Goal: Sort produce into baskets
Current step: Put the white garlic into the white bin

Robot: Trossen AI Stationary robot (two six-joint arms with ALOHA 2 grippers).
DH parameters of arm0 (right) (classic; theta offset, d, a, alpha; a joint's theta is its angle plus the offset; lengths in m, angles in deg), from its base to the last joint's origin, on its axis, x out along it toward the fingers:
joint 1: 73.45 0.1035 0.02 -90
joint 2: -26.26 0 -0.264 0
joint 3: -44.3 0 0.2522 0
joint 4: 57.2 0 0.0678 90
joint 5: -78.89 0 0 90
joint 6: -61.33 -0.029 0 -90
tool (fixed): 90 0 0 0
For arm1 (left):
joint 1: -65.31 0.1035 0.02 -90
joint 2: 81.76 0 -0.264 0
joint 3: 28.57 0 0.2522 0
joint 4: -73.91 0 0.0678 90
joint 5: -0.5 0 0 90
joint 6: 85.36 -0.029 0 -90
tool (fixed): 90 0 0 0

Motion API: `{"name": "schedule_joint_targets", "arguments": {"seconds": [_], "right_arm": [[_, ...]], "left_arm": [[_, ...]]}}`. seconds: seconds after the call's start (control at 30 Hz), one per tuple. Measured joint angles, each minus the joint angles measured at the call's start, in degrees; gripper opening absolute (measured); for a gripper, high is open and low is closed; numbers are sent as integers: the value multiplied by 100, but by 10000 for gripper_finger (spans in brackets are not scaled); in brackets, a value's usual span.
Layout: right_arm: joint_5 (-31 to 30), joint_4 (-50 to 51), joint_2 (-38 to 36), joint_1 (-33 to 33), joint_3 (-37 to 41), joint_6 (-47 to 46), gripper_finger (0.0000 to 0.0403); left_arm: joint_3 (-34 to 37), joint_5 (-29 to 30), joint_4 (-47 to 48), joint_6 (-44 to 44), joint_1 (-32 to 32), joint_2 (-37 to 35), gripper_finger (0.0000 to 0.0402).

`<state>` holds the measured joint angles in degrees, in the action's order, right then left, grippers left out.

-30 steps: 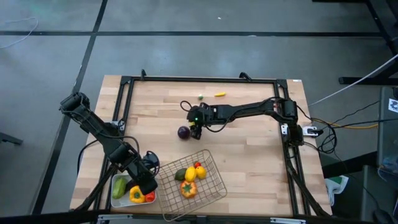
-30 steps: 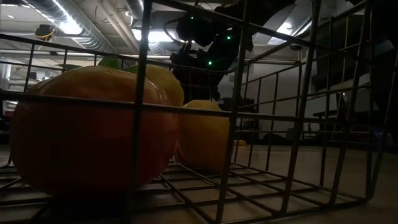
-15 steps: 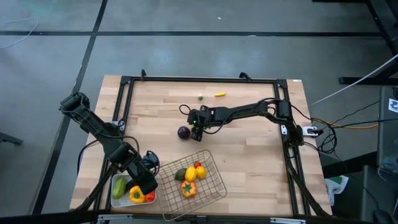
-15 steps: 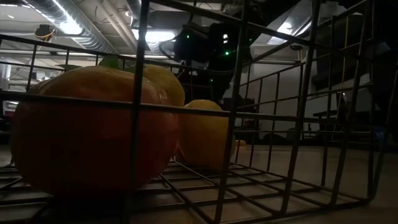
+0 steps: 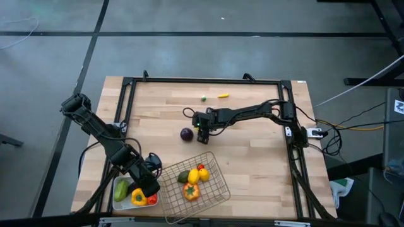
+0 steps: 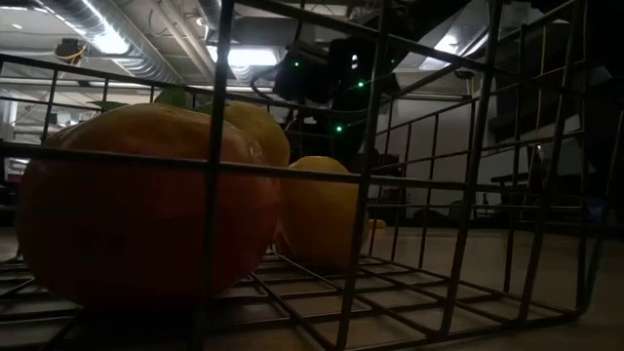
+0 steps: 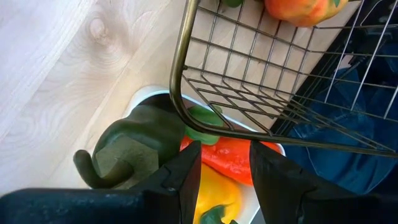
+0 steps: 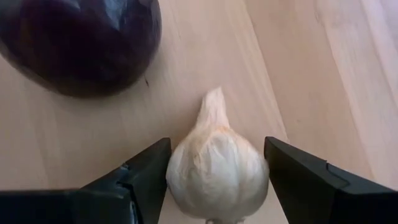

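the right gripper (image 8: 214,177) has its dark fingers spread wide around a white garlic bulb (image 8: 216,167), beside a round purple onion (image 8: 78,40); the left gripper (image 7: 224,177) hovers part-open over the white rounded tray (image 7: 146,98).

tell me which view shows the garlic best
The right wrist view: the garlic fills it, sitting between the open right claw fingers. From the high view the claw hides it; the low and left wrist views don't show it.
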<state>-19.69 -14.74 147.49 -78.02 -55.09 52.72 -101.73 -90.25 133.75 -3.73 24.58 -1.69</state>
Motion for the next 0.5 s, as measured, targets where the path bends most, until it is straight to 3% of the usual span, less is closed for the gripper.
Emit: {"name": "schedule_joint_targets", "arguments": {"seconds": [0.5], "right_arm": [[213, 50, 63, 3, -2, 11, 174]], "left_arm": [[0, 350, -50, -134, 0, 0, 131]]}}
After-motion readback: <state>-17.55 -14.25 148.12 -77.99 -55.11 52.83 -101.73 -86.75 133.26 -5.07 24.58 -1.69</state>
